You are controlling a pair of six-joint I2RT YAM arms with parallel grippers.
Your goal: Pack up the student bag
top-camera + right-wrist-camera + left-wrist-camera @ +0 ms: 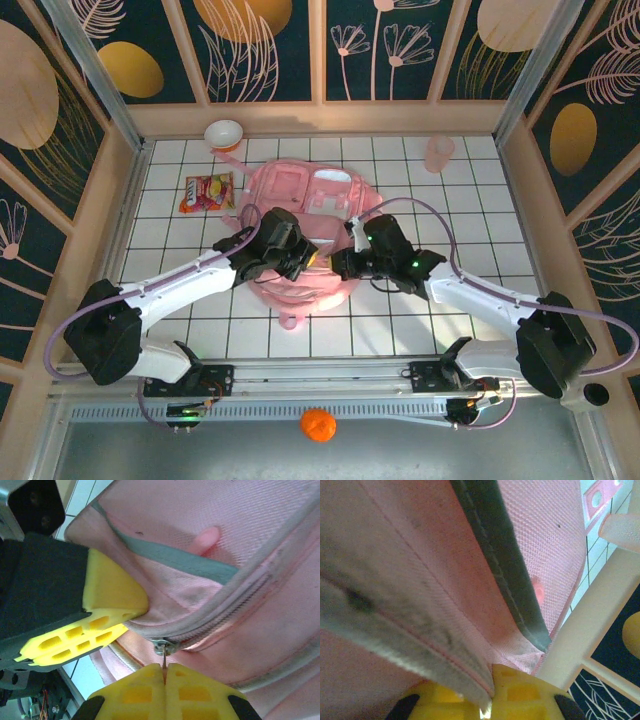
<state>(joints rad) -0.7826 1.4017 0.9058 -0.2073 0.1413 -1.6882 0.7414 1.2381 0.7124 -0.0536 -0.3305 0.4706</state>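
The student bag [300,215] is laid flat at the middle of the tiled table [500,250], its top loop turned toward the arm bases. Both arms are brought together over its near half.

The left gripper [489,701] is closed, and a seamed edge of the pink fabric is pinched between its yellow fingers. The right gripper [164,677] is shut as well, and the metal zipper pull [161,647] is clamped between its fingertips, just beside the left fingers. The zipper track [225,612] is seen curving away from the pull along the bag's rim.

Bare tiles are left to the right of the bag and along the near edge by the bases. Far left, room is taken up by a snack packet [207,192] close to the bag's edge and a bowl [223,133] at the back wall. A translucent cup [438,152] is set at the far right, well apart from the bag. The table is closed in by walls on three sides. An orange ball [318,424] is lodged on the front ledge.
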